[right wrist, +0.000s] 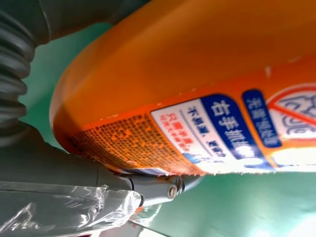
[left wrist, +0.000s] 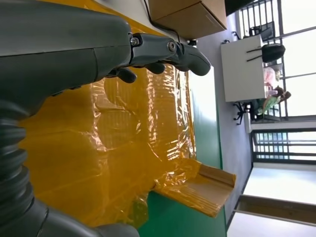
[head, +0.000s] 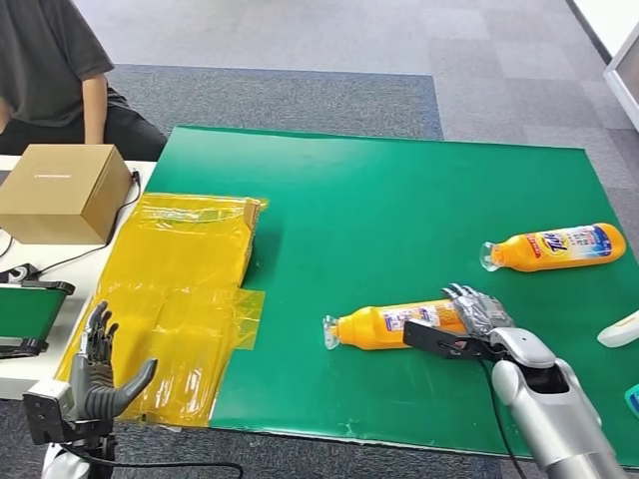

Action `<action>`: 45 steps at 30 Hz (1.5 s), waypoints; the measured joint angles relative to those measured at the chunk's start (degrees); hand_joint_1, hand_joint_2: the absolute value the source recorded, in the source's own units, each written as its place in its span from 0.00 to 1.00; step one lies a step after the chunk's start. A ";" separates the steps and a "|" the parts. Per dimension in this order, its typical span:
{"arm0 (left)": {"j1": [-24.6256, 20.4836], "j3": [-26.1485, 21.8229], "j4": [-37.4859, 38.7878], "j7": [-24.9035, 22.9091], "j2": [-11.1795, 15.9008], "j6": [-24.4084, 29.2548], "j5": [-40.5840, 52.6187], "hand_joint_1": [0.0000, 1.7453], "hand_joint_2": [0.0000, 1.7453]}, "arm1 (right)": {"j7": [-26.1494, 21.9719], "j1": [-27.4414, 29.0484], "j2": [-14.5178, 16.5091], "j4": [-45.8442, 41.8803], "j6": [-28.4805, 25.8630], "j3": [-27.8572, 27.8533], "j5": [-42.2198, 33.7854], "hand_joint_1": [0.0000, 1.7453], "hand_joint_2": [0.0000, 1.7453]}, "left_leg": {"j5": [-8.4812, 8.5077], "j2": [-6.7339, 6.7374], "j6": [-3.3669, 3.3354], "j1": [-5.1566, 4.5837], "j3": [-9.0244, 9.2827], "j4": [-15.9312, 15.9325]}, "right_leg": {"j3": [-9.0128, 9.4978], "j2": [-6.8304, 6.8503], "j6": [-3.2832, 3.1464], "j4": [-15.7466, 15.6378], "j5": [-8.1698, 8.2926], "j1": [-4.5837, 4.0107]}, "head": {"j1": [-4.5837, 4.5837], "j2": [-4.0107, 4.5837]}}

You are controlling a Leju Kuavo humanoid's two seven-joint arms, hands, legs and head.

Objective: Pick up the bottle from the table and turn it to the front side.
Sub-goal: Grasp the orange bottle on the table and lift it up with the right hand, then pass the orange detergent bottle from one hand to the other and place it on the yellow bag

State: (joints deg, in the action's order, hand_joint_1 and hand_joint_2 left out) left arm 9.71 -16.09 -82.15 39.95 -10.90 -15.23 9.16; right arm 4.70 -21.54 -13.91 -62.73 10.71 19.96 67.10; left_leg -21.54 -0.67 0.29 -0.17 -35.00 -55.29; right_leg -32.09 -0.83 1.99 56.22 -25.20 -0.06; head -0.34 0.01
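Fingers (head: 471,303) of our right hand (head: 482,317) lie over the base end of the near bottle (head: 384,325); from the wrist we see its label very close, with a finger under it, but we cannot tell if the hold is firm. This bottle lies on its side on the green worktop (head: 361,200), cap to our left. A second bottle (head: 557,246) lies well apart. Our left hand (head: 102,369) is spread and holds nothing, above the yellow plastic sheet (head: 181,289).

silver arms, dark fingers (head: 96,334), seemingly plastic-wrapped on the right hand.
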 joint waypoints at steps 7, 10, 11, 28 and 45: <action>0.09 -0.52 0.85 0.00 0.20 -2.05 -1.13 0.00 1.00 | -2.76 3.85 0.05 -3.91 -5.46 0.88 -10.02 1.00 1.00 | 0.00 -0.05 -0.01 -0.01 -0.03 0.00 | 0.01 0.07 0.00 0.00 0.00 0.00 | 0.00 0.01; 0.09 -1.25 1.42 -0.03 0.03 -5.22 -1.24 0.00 1.00 | -4.42 8.30 1.05 -9.26 -9.93 0.68 -14.90 1.00 1.00 | -0.04 -0.07 0.02 0.00 -0.07 0.00 | -0.03 0.07 -0.03 0.01 -0.03 -0.01 | 0.01 0.01; 0.05 -1.42 1.66 -0.08 -0.06 -6.52 -1.28 0.00 1.00 | -5.06 9.65 1.71 -10.98 -11.49 0.56 -16.27 1.00 1.00 | -0.06 -0.06 0.05 0.00 -0.07 0.01 | -0.04 0.06 -0.04 0.01 -0.05 -0.02 | 0.00 0.01; -6.41 14.51 10.58 -0.14 6.82 -29.60 -9.01 0.00 1.00 | -15.91 7.69 19.56 -3.01 -25.34 4.84 -23.84 1.00 1.00 | 0.06 -0.03 0.22 0.16 -0.06 0.02 | -0.08 0.05 -0.18 0.06 -0.04 -0.18 | -0.01 0.00; -11.85 23.33 11.33 -0.09 8.24 -30.28 -12.76 0.11 1.00 | -20.17 4.23 27.11 15.25 -29.13 11.50 -28.58 1.00 1.00 | 0.05 -0.04 0.22 0.16 -0.08 0.02 | -0.09 0.06 -0.19 0.07 -0.04 -0.18 | -0.01 0.01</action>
State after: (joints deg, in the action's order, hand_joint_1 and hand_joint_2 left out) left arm -2.14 7.24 -70.82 39.87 -2.66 -45.52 -3.60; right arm -15.46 -17.31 13.20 -47.48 -18.42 31.46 38.52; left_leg -21.49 -0.71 0.51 -0.01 -35.08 -55.26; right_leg -32.19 -0.78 1.79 56.29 -25.24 -0.25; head -0.35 0.02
